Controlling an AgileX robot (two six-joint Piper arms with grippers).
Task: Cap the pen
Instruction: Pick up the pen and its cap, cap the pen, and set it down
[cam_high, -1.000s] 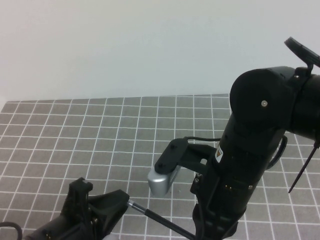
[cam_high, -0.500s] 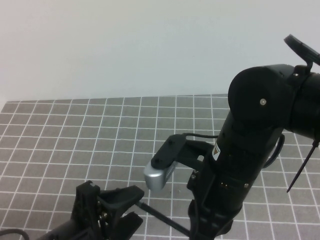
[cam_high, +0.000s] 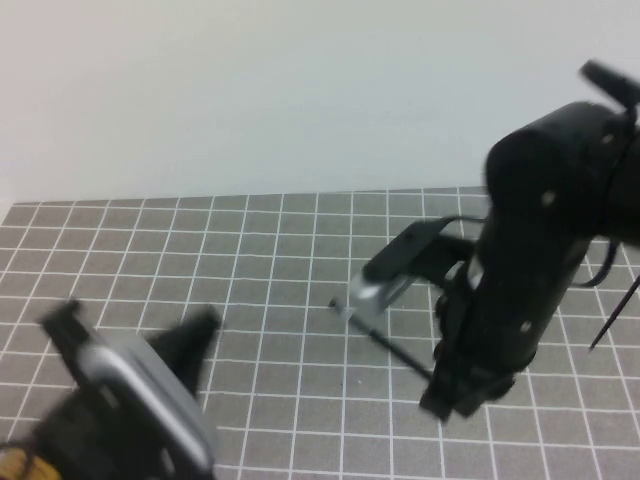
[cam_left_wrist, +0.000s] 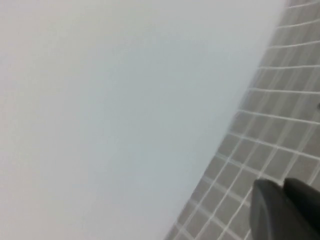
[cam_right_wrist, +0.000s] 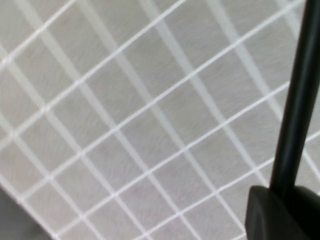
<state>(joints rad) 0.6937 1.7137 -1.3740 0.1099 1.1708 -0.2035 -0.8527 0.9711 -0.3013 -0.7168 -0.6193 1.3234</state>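
Note:
A thin black pen (cam_high: 385, 340) juts out leftward over the grid mat, held at its lower end by my right gripper (cam_high: 445, 388). In the right wrist view the pen's shaft (cam_right_wrist: 297, 105) rises out of the dark fingers (cam_right_wrist: 272, 215), and the right gripper (cam_right_wrist: 287, 212) is shut on it. My left gripper (cam_high: 195, 338) hangs blurred at the near left, well apart from the pen's free end. In the left wrist view the two dark fingertips (cam_left_wrist: 267, 212) of the left gripper (cam_left_wrist: 284, 207) press together with nothing showing between them. No separate cap is visible.
The grey mat (cam_high: 250, 260) with white grid lines covers the table up to a plain pale wall (cam_high: 300, 90). The left arm's black gripper and wrist fill the near left corner. The bulky black right arm (cam_high: 540, 250) stands over the right side.
The right arm has lifted and carried the pen up and to the right. The left arm has pulled back to the left, away from the pen's tip, and turned toward the wall.

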